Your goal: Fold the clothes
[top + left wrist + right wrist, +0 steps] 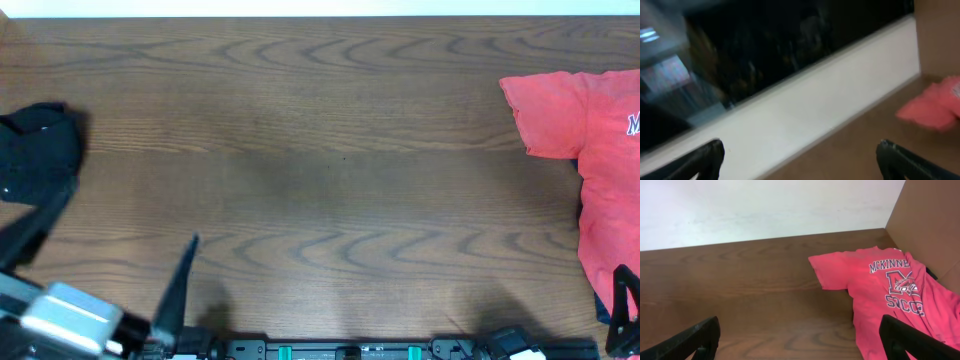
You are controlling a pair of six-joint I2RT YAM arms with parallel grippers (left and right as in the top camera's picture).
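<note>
The clothes (pixel 38 148) show as a black heap of fabric at the table's left edge, only in the overhead view and partly cut off. My left gripper (pixel 130 212) is at the front left, open wide, and its far finger reaches the heap's lower edge. The left wrist view is blurred and tilted up; there the left gripper (pixel 800 146) has nothing between its fingers. My right gripper (pixel 800 325) is open over bare wood at the front right, its right finger (pixel 910 340) over the red T-shirt's edge.
A red-orange T-shirt (pixel 600 150) with lettering lies spread at the table's right side (pixel 890 290) and shows blurred in the left wrist view (pixel 932 107). A white wall runs behind the wooden table (pixel 330 170). A brown panel (pixel 935 225) stands at the right.
</note>
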